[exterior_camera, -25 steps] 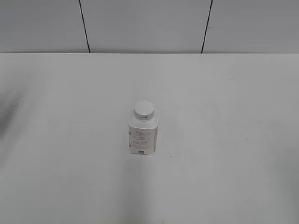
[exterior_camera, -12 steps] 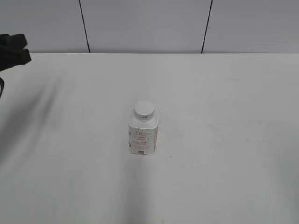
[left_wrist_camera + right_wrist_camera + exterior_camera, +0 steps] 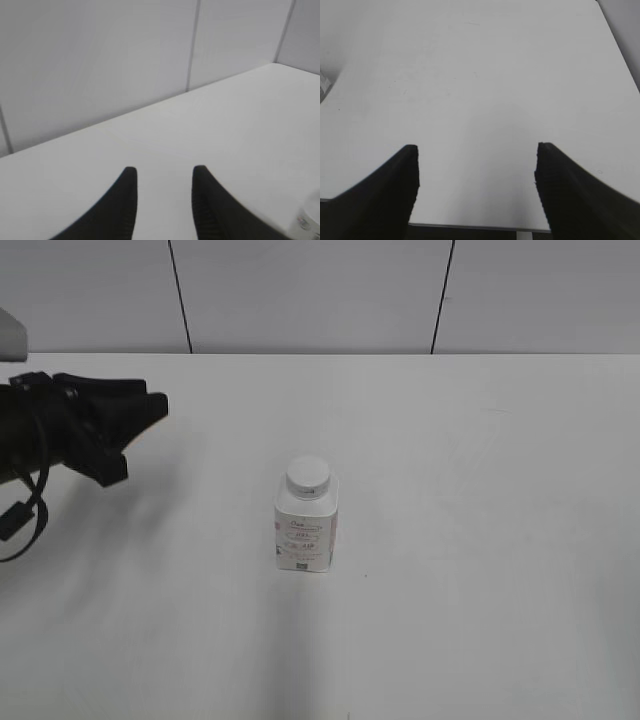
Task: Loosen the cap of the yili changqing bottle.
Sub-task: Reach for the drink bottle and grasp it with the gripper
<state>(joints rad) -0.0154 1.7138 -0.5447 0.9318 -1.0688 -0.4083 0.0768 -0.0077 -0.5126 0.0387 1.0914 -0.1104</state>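
One arm has come into the exterior view from the left edge: where a moment ago only a dark tip showed at the upper left, the left gripper point(image 3: 140, 435) now reaches well into the frame, jaws parted with nothing between them, yet well apart from the yili changqing bottle point(image 3: 307, 530). That bottle stands upright at the centre of the white table point(image 3: 480, 540), the cap point(image 3: 307, 477) seated on its neck and untouched, so I judge the loosening not yet begun. The right gripper point(image 3: 476, 150) hangs spread wide over bare table, holding nothing.
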